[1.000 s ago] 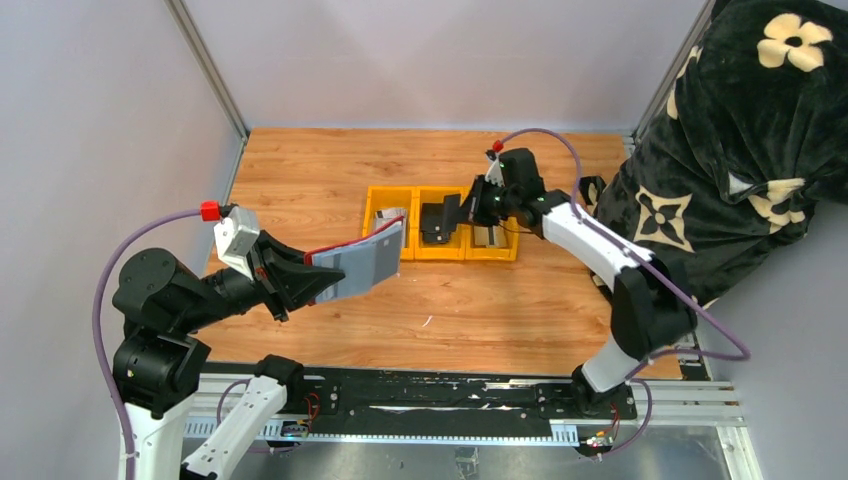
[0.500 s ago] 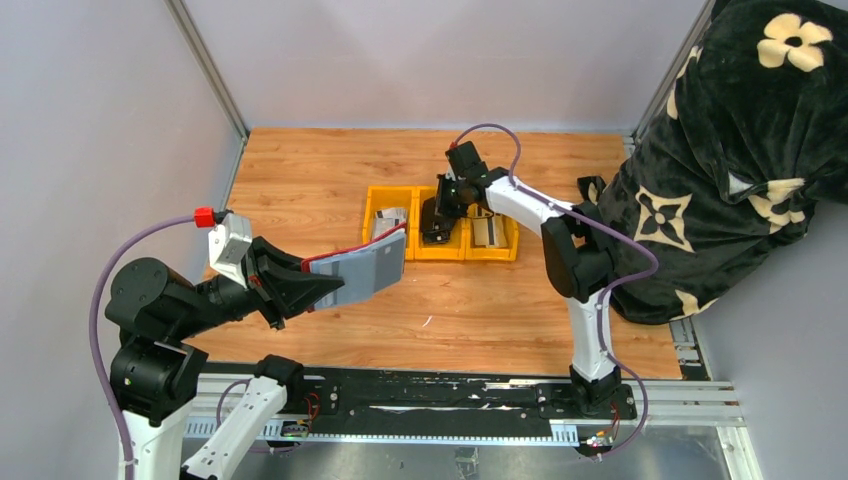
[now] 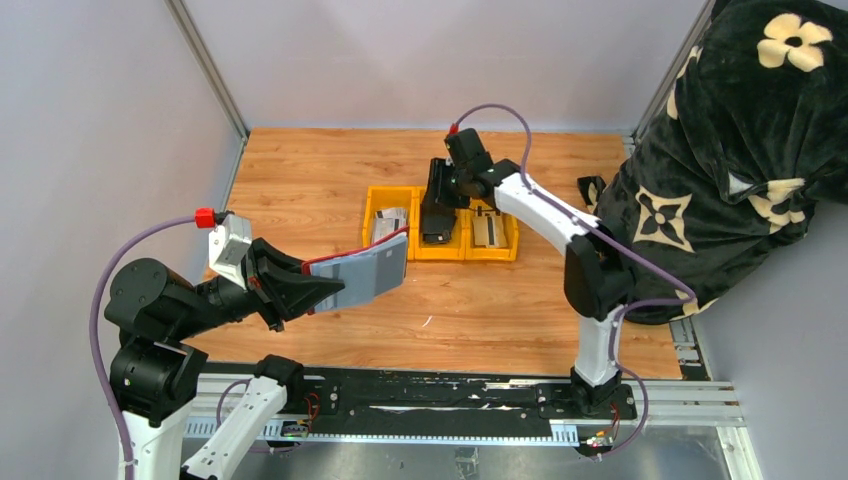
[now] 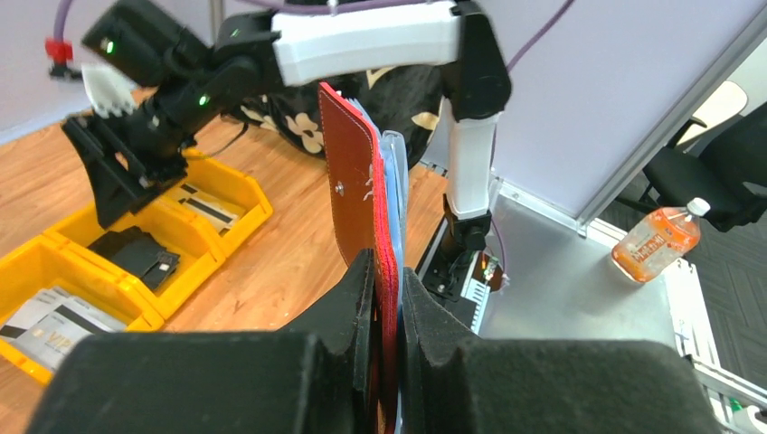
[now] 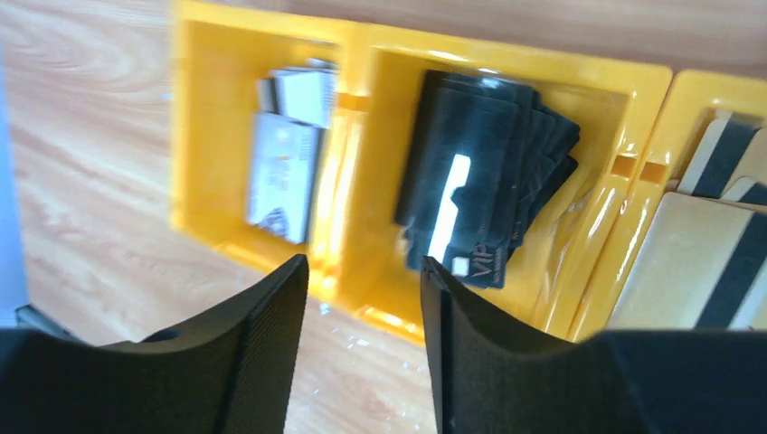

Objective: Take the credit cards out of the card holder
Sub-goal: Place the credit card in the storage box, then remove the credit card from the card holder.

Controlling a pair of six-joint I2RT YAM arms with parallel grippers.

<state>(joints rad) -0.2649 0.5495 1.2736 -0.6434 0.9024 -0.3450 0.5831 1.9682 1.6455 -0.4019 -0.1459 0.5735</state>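
The left gripper (image 4: 387, 271) is clamped on one edge of the red card holder (image 4: 355, 190) and holds it in the air, unfolded toward the yellow bins (image 5: 506, 65), probably so the right gripper (image 5: 362, 267), empty with jaws apart above the cards (image 5: 280, 172) lying there, can reach inside.
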